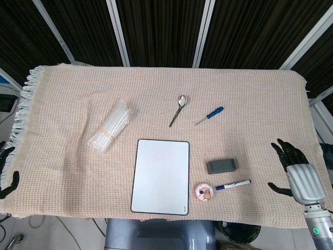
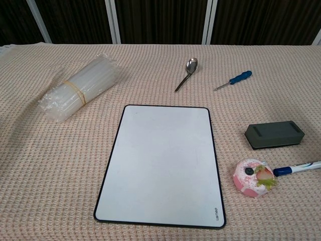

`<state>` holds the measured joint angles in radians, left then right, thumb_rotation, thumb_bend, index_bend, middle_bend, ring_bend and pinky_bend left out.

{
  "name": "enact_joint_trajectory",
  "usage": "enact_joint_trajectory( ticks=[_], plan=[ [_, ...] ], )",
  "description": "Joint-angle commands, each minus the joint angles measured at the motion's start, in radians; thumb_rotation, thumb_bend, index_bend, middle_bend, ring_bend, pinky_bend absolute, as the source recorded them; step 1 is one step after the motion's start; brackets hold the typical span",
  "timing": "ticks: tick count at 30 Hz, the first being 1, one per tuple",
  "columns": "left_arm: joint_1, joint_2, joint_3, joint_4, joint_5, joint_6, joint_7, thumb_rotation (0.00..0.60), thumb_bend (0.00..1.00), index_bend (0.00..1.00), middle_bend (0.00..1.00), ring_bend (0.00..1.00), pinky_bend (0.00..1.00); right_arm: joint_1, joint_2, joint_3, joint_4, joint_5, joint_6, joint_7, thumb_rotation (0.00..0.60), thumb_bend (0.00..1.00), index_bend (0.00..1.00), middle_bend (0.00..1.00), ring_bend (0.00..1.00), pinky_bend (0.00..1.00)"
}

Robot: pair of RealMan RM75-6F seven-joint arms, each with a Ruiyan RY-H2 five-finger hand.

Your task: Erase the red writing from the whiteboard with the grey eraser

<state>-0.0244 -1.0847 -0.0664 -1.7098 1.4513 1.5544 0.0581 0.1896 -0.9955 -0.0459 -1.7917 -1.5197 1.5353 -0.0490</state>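
Note:
The whiteboard (image 1: 161, 176) (image 2: 161, 163) lies flat near the table's front edge, its surface plain white with no red marks showing. The grey eraser (image 1: 222, 166) (image 2: 274, 134) rests on the cloth to the board's right, with nothing touching it. My right hand (image 1: 297, 172) hovers at the table's right edge, well to the right of the eraser, fingers spread and holding nothing. My left hand (image 1: 6, 169) shows only as dark fingers at the far left edge, off the table, holding nothing. Neither hand appears in the chest view.
A blue-capped marker (image 1: 233, 185) (image 2: 297, 168) and a pink doughnut-shaped toy (image 1: 204, 191) (image 2: 254, 177) lie just in front of the eraser. A spoon (image 1: 178, 109), a blue screwdriver (image 1: 210, 115) and a bundle of clear straws (image 1: 110, 126) lie farther back on the woven cloth (image 1: 260, 99).

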Motion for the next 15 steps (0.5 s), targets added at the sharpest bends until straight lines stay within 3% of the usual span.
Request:
enact_joint_trajectory(
  ticks=[1,15],
  plan=[
    [0.001,-0.001,0.0,0.001,0.002,0.003,0.002,0.6,0.46,0.15,0.01,0.0,0.0,-0.059,-0.042,-0.021,0.05,-0.028,0.066,-0.018,0.6,0.12,0.06,0.01,0.05,0.14],
    [0.003,-0.002,-0.001,0.004,0.002,0.008,0.003,0.6,0.46,0.15,0.01,0.0,0.0,-0.117,-0.146,0.011,0.167,-0.024,0.129,0.005,0.6,0.13,0.03,0.01,0.06,0.14]
  ],
)
